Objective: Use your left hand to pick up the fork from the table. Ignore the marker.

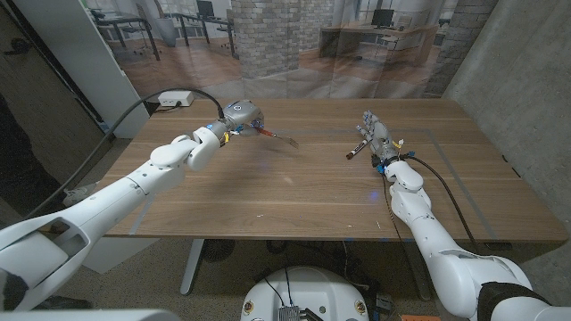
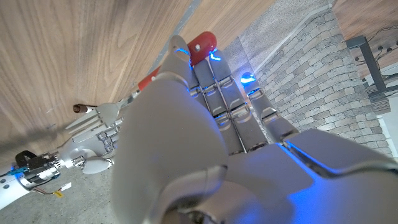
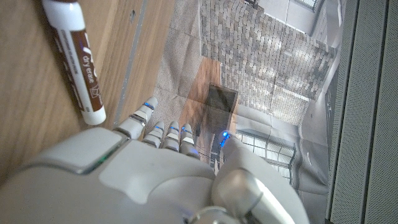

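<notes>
Closest to my wrist camera is the thumb and palm side of the left hand (image 2: 205, 130), its fingers curled around the red handle of the fork (image 2: 200, 46), whose metal tines poke out past the hand on the other side. From the head camera I see that same left hand (image 1: 239, 117) raised above the wooden table (image 1: 294, 192), gripping the fork (image 1: 278, 136) so that its tines slant outward and down toward the middle of the table; I judge the fork is off the surface, though I cannot tell for certain whether the tips still touch the wood. So the pick-up looks essentially done, and what is left, as I read it, is only to keep a steady hold. My right hand (image 1: 378, 135) holds nothing, with its fingers pointing up and slightly apart, standing just beside the marker (image 1: 358, 146), which lies untouched on the table. I count one fork, one marker, and one white box (image 1: 177, 98) at the far edge.
</notes>
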Available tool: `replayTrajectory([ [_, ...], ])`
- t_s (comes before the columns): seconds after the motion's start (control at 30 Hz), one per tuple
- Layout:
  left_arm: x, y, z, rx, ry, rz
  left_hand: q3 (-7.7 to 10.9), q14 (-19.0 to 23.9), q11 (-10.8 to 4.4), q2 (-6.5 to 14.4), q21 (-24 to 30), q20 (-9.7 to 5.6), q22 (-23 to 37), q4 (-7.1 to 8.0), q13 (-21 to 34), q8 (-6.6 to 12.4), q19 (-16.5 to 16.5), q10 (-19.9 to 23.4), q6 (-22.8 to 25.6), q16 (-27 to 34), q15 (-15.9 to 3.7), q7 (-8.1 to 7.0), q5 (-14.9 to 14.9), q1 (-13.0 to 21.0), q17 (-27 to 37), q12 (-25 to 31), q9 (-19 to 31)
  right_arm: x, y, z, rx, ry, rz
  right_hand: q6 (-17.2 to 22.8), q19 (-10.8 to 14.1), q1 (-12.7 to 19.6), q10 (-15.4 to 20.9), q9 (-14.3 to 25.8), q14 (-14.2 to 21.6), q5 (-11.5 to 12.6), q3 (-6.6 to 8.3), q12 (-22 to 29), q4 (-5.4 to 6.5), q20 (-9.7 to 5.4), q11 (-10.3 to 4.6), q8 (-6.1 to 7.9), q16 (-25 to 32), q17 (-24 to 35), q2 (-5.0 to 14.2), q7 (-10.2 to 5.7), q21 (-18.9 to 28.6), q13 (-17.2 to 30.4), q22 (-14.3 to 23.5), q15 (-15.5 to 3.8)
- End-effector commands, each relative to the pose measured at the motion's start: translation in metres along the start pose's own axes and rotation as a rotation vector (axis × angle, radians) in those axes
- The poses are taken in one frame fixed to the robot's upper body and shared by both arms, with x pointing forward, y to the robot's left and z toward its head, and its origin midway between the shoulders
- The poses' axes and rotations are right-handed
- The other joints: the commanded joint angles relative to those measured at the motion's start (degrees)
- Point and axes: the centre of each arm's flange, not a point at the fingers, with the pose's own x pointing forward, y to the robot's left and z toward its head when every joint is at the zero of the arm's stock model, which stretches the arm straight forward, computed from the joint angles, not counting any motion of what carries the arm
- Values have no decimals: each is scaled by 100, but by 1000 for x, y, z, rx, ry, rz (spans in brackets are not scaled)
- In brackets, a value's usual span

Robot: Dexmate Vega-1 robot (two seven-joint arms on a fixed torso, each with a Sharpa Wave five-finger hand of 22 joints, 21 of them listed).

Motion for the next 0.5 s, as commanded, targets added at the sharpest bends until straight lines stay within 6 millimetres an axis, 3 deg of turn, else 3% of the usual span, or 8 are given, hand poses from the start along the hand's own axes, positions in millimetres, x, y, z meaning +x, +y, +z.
replayTrajectory([
  [0.03,-1,8,0,-15,16,50,9,74,-482,580,51,-220,17,25,49,-6,-6,554,265,-27,-670,-217,27,521,27,-38,20,-1,1,2,-5,-2,3,37,21,-35,36,14,8,40,13,3,-41,-53,-4,15,18,14,-20,-1,33,34,27,21],
  [0.5,-1,22,1,-16,16,98,-4,124,-486,569,150,-242,8,30,76,-47,-36,591,298,-70,-667,-226,26,523,53,-90,24,-6,3,6,-15,-11,7,34,22,-34,39,14,9,43,13,5,-46,-54,-4,14,17,14,-20,-4,33,34,27,22],
])
